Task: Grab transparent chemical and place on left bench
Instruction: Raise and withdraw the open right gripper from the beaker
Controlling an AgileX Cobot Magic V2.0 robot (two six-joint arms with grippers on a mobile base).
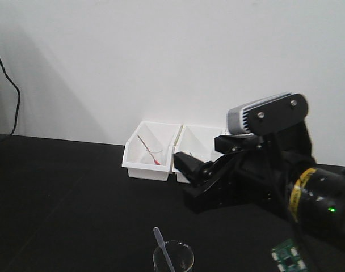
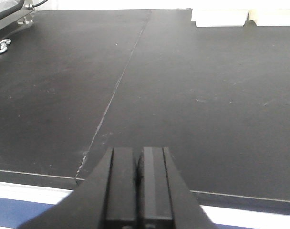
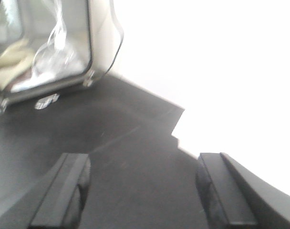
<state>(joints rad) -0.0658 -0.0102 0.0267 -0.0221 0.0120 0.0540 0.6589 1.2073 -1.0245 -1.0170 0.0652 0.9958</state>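
Right gripper (image 3: 142, 191) jaws wide and empty, left gripper (image 2: 139, 183) jaws together, slim colourless plastic pipette (image 1: 163, 249) at six o'clock, standing ungrabbed in its clear glass beaker (image 1: 173, 258) on the matte black counter (image 1: 64, 192).

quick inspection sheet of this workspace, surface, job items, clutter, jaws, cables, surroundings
surface: matte black bench top, a thin seam running across it in the left wrist view.
job's things: transparent pipette standing in a small clear beaker at the front edge, not held.
clutter: white bins against the wall; the left one holds a red-tinted pipette in a small cup.
grippers: left gripper jaws shut, empty; right gripper jaws open, empty, near the bins.
cables: black cable hanging down the wall at far left.
surroundings: plain white wall.
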